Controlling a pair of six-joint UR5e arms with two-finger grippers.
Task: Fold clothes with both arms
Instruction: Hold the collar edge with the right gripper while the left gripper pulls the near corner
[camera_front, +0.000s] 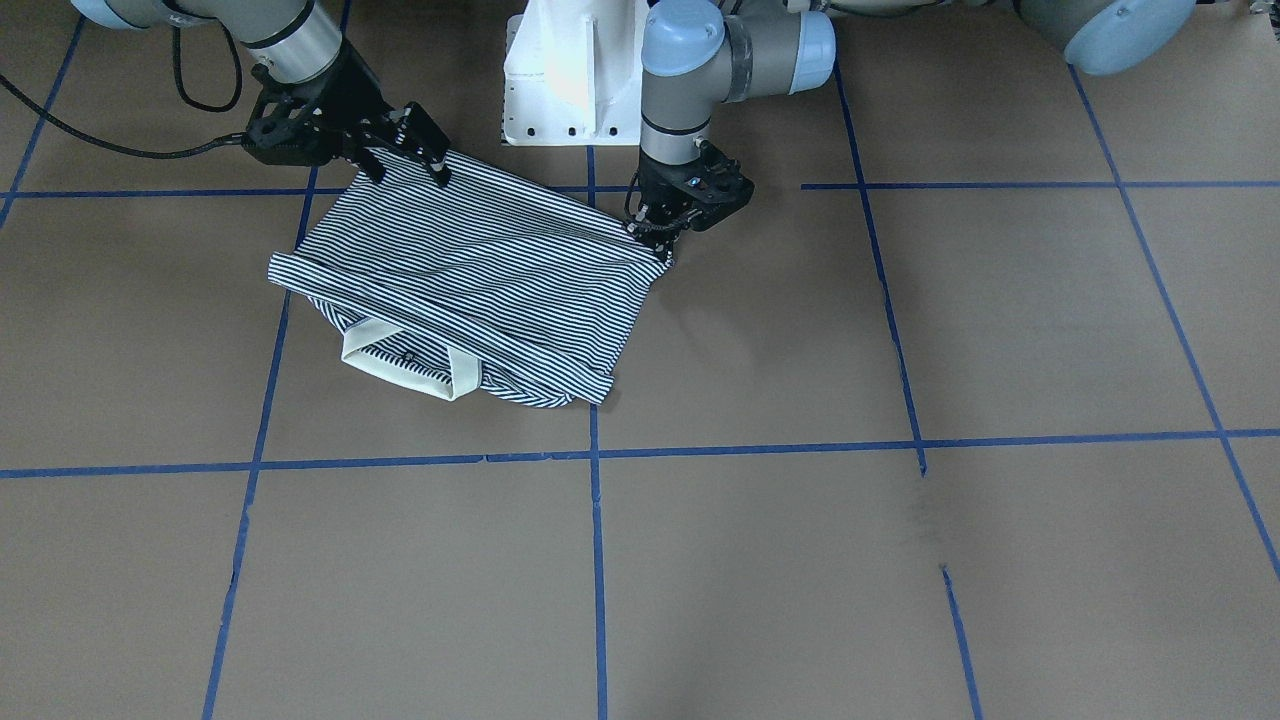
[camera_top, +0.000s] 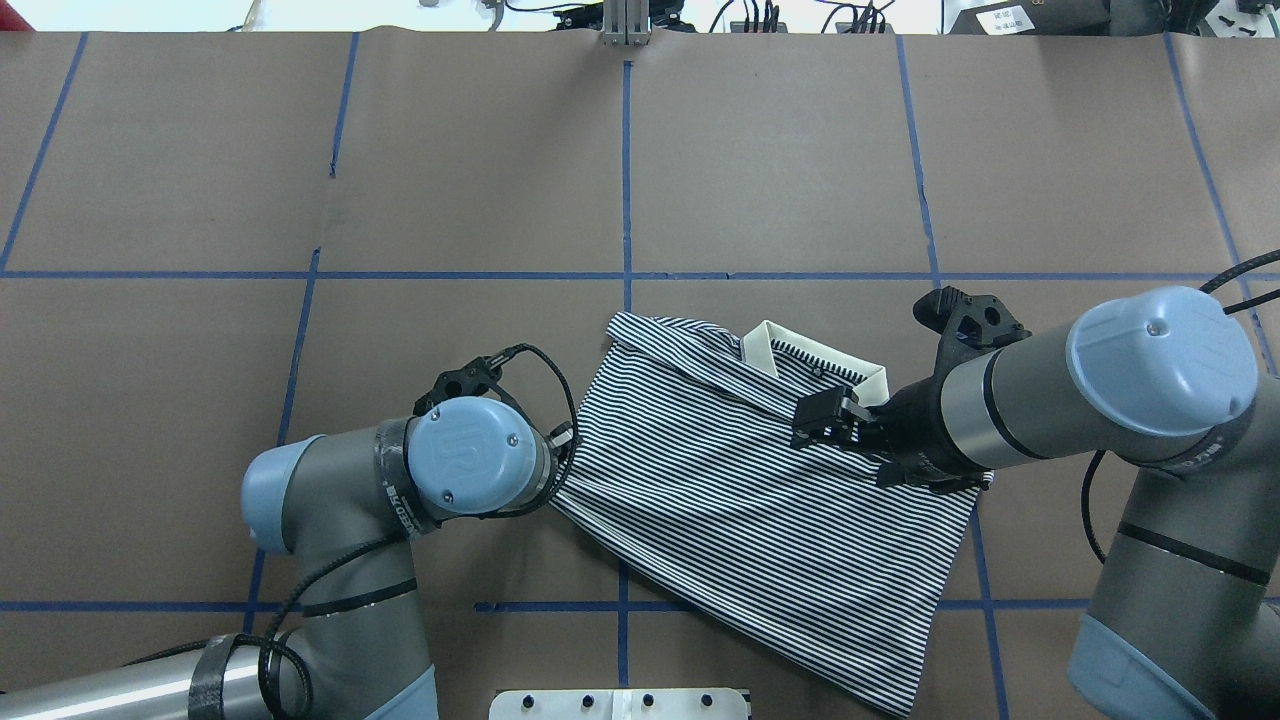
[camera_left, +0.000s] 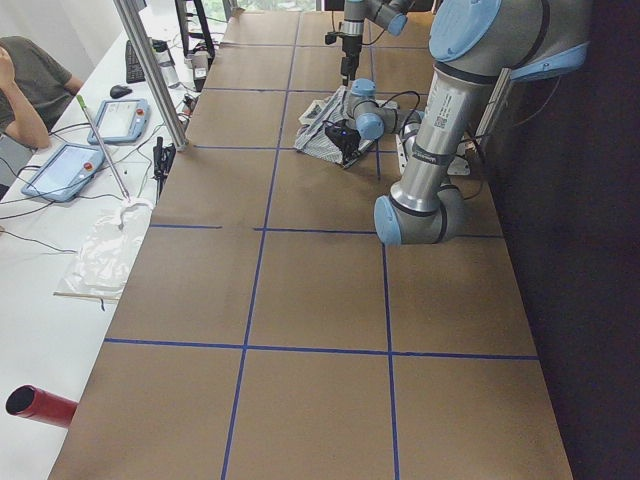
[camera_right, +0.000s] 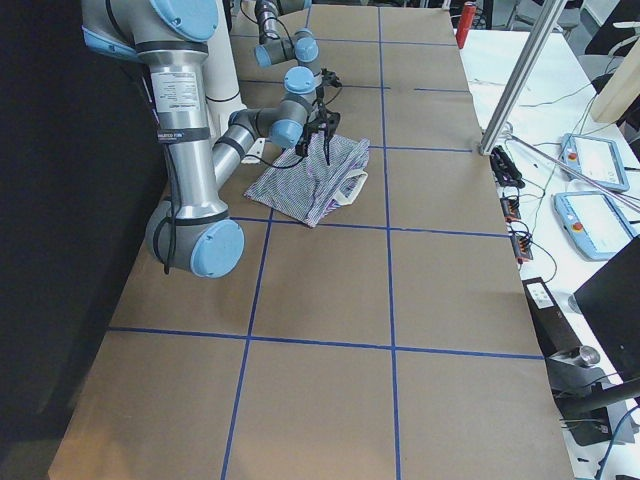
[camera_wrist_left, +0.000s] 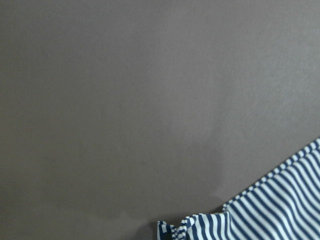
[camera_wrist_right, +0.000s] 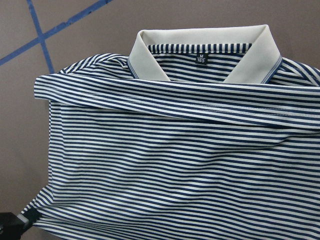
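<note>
The striped polo shirt (camera_front: 470, 270) lies folded on the brown table, its cream collar (camera_front: 400, 365) on the side away from the robot. The shirt (camera_top: 760, 490) lies between both arms. My left gripper (camera_front: 655, 243) is shut on the shirt's near corner, and bunched stripes (camera_wrist_left: 190, 225) show at the bottom of the left wrist view. My right gripper (camera_front: 408, 170) stands open over the other near corner, fingers spread above the fabric. One black fingertip (camera_wrist_right: 12, 225) shows low left in the right wrist view, with the collar (camera_wrist_right: 205, 50) beyond it.
The white pedestal base (camera_front: 570, 80) stands just behind the shirt. Blue tape lines (camera_front: 597, 560) grid the brown table. A desk with tablets (camera_left: 65, 170) and a seated person (camera_left: 30, 90) runs along the table's far side, beside a metal post (camera_left: 150, 70).
</note>
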